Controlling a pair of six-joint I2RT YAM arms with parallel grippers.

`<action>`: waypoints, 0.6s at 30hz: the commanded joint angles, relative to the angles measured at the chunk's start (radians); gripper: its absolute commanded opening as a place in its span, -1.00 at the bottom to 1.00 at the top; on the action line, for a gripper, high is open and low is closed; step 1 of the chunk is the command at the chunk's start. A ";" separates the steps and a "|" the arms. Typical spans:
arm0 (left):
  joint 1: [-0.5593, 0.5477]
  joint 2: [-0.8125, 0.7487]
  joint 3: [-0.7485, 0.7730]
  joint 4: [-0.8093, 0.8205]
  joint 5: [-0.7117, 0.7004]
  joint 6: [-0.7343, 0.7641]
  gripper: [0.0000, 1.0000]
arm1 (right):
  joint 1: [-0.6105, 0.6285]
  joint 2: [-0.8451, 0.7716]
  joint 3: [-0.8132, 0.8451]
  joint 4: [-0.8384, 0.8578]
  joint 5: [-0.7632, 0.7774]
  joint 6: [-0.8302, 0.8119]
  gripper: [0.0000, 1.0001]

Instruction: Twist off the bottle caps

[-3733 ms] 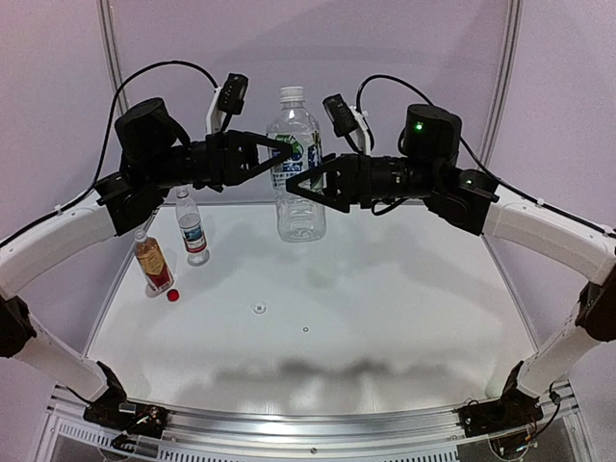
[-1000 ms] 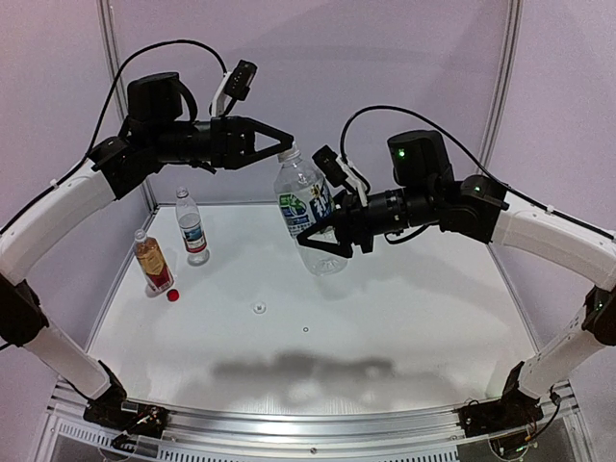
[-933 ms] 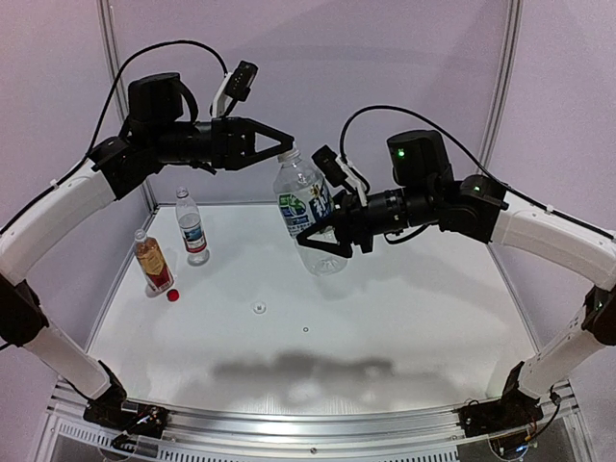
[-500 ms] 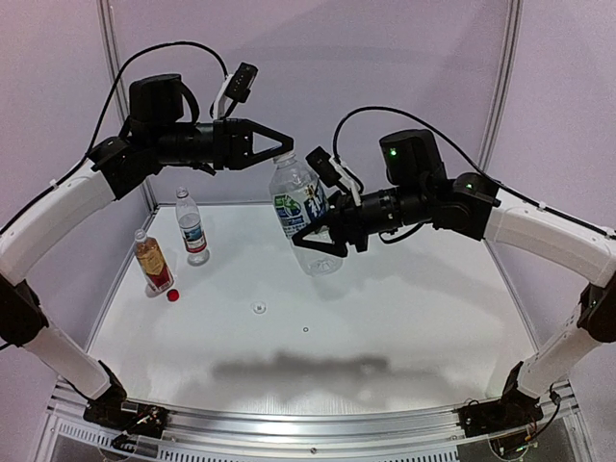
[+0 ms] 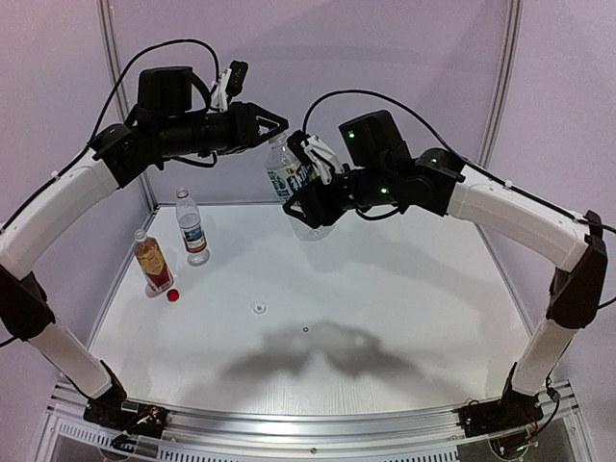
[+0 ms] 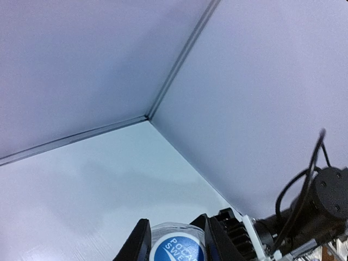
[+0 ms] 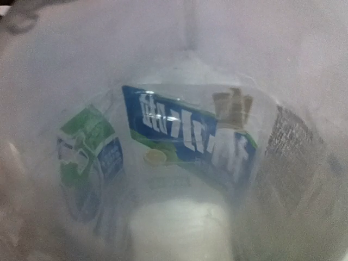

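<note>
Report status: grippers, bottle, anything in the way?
Left gripper shut on white cap. Right gripper shut on green-blue label bottle, tilted, held above table. Cannot tell if cap is off neck. Other two bottles far left, out of the way.

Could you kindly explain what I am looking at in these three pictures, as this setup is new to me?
These are two robot arms bolted to a white table. The wide picture is from a fixed camera above and behind them; the other two come from a camera on each wrist. The right gripper holds a large clear bottle tilted in the air; its wrist view looks straight through the plastic. The left gripper pinches a white cap near that bottle's neck. On the table are a small clear bottle, an amber bottle, a red cap and a whitish cap.
</note>
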 commanded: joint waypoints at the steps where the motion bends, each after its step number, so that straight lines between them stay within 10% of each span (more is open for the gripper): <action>1: -0.093 0.032 0.046 -0.197 -0.256 -0.124 -0.69 | 0.017 0.055 0.076 -0.029 0.196 -0.021 0.19; 6: -0.107 0.022 0.056 -0.214 -0.323 -0.120 -0.60 | 0.036 0.043 0.049 0.002 0.180 -0.038 0.20; 18: -0.102 -0.104 -0.020 -0.046 -0.265 0.100 0.95 | 0.039 -0.070 -0.123 0.060 0.077 -0.037 0.20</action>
